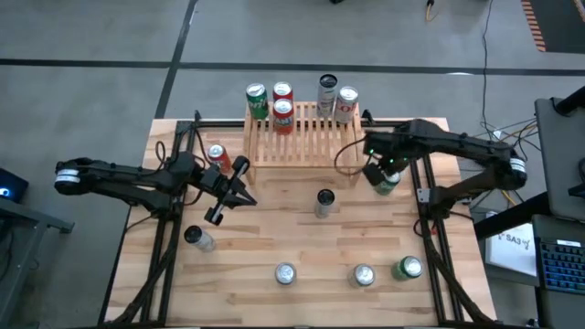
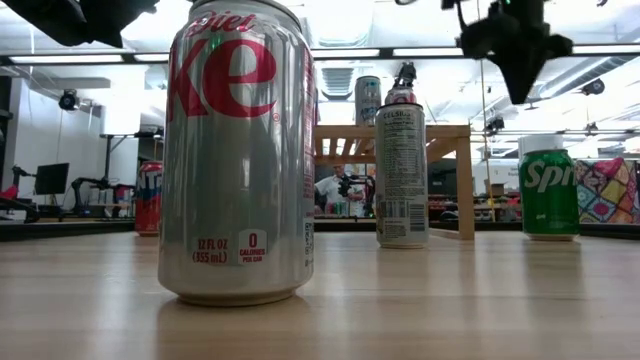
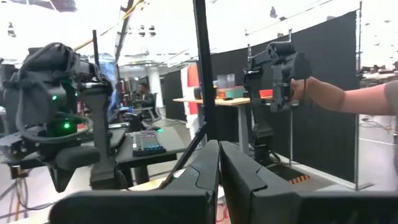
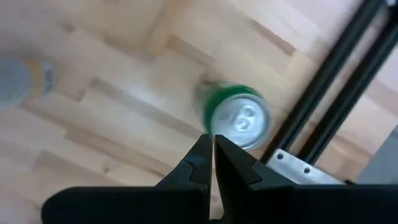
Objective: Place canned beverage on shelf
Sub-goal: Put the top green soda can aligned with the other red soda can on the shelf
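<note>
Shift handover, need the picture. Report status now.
Both grippers shut, empty: left gripper mid-table left, right gripper over a green can beside the shelf. Five cans on shelf. Nothing blocking.

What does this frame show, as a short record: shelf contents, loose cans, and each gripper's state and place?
shelf: low light-wood slatted rack, five upright cans on it
loose cans: seven on the wooden table
right gripper: shut, empty, above a green can beside the shelf's right end
left gripper: shut, empty, left of table centre

Green can upright on wood table (jaws closed, empty)
</note>
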Robot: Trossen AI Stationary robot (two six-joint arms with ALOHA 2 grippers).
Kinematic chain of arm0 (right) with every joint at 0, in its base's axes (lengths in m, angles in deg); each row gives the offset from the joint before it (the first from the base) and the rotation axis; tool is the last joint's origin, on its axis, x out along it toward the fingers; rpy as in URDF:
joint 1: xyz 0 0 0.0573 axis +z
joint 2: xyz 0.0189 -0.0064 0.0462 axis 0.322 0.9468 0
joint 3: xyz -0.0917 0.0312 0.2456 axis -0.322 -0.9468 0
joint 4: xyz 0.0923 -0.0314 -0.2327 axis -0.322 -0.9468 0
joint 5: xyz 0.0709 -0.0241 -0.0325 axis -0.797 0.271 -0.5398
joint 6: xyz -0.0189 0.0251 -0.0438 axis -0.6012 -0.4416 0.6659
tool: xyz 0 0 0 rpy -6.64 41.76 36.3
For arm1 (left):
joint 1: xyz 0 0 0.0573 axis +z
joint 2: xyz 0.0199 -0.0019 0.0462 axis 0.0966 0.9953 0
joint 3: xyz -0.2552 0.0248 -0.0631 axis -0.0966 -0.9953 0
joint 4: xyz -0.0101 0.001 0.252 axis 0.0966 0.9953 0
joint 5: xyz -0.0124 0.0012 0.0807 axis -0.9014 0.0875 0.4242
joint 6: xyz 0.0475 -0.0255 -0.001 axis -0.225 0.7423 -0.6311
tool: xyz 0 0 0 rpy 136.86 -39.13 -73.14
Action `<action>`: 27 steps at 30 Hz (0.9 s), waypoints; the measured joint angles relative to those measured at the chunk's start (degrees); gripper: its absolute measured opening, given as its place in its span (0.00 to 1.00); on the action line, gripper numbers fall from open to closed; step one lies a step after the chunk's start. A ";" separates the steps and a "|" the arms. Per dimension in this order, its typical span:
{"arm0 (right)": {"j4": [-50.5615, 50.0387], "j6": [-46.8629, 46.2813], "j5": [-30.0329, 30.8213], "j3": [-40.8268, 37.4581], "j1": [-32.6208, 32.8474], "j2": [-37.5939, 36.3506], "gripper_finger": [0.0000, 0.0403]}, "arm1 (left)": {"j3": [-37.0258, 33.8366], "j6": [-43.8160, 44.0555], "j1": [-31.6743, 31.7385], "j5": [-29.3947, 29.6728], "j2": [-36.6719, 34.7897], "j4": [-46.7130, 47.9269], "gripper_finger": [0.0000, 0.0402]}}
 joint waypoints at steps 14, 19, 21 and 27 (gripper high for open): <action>1.44 2.77 -0.53 -8.98 -11.03 -2.76 0.02 | 0.00 -2.01 0.04 0.11 0.00 1.10 0.00; 1.70 3.64 -0.46 -9.27 -11.27 -2.76 0.02 | 0.00 -2.97 0.46 0.20 0.00 1.16 0.00; 2.48 3.60 -0.26 -9.27 -11.27 -2.76 0.02 | 0.00 -3.59 0.65 0.26 0.00 1.26 0.00; 5.17 3.41 -2.39 -9.27 -11.27 -2.76 0.08 | 0.00 -3.79 1.01 2.39 0.00 1.48 0.00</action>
